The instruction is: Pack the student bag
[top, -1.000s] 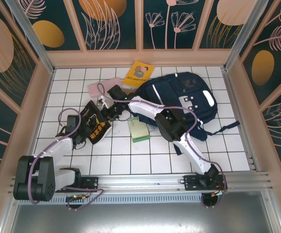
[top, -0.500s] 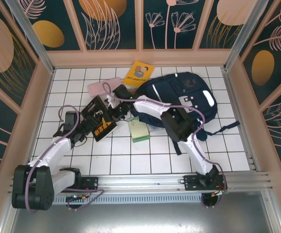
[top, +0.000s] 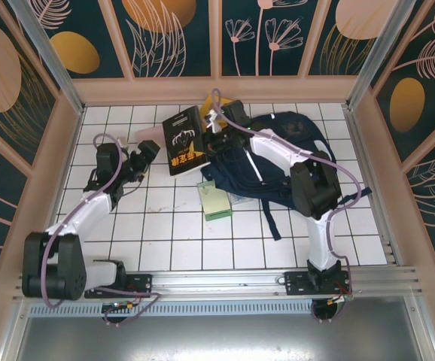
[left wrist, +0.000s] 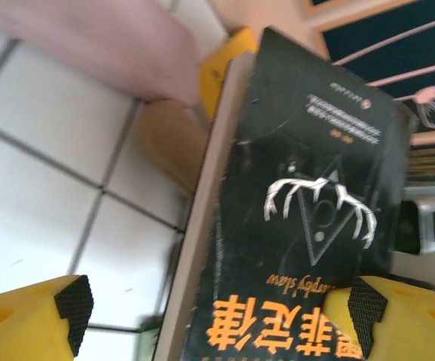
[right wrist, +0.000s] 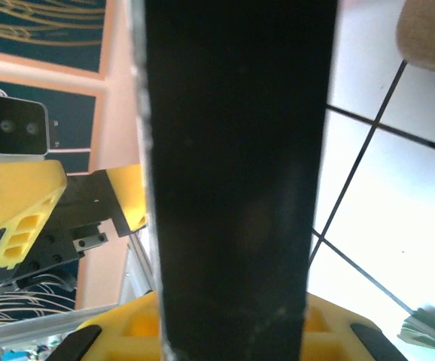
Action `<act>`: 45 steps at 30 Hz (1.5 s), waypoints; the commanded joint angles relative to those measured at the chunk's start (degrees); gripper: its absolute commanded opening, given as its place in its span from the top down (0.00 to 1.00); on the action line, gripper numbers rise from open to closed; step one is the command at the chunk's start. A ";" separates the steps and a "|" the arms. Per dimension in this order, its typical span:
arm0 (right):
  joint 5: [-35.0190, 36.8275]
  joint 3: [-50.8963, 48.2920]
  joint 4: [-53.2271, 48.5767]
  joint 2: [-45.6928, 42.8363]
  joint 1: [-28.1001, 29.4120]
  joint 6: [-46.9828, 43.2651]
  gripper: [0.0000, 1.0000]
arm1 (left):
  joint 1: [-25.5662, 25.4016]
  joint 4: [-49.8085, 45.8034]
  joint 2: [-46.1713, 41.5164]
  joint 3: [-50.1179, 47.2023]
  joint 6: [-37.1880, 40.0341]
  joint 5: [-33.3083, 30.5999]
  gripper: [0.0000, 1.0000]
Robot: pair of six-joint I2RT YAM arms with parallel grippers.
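White-tiled bench [top: 165,241] under a dark floral backdrop: the right claw [top: 207,140] is now clamped on the edge of a black book [top: 181,140], holding it clear of the tiles at the far side of the bench. A second ago the same book was lying low at the left, in the other arm's grip. The right wrist view has the book [right wrist: 232,188] rising as a dark slab from between that claw's [right wrist: 225,335] yellow fingers.

The left claw [top: 144,154] has let go. Its jaws stand wide apart and it has risen to just left of the book, its camera looking up at the cover [left wrist: 315,210] from between the open pads [left wrist: 73,302]. The hand-over from left arm to right looks complete.

Just beside the raised book, to its right, lies the student bag [top: 293,162]. It is a navy backpack flat on the tiles, with the right arm stretched across it. It has stayed in place since a second ago. The overhead view does not show whether the main compartment gapes wide enough to take the book.

A green notebook [top: 216,201] rests near the bag's left edge. A pink item [top: 146,134] sits on the tiles behind the left claw. Neither is packed yet. The likely next step is for the left claw to grip the book again.
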 commanded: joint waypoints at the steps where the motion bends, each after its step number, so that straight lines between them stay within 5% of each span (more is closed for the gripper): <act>1: -5.67 -0.03 8.07 -5.00 -0.61 3.07 1.00 | -0.06 14.11 3.20 2.84 -5.69 8.75 0.15; 31: -14.42 3.13 20.01 -4.27 -3.68 12.31 1.00 | -1.24 38.87 20.29 9.34 -21.83 19.87 0.31; 39: -14.24 1.22 19.91 -3.50 -3.82 11.77 1.00 | -1.25 62.78 22.75 7.32 -37.57 21.17 0.45; 45: -14.33 1.22 18.49 -3.13 -3.92 10.62 1.00 | -1.20 58.81 21.46 8.09 -34.64 22.03 0.62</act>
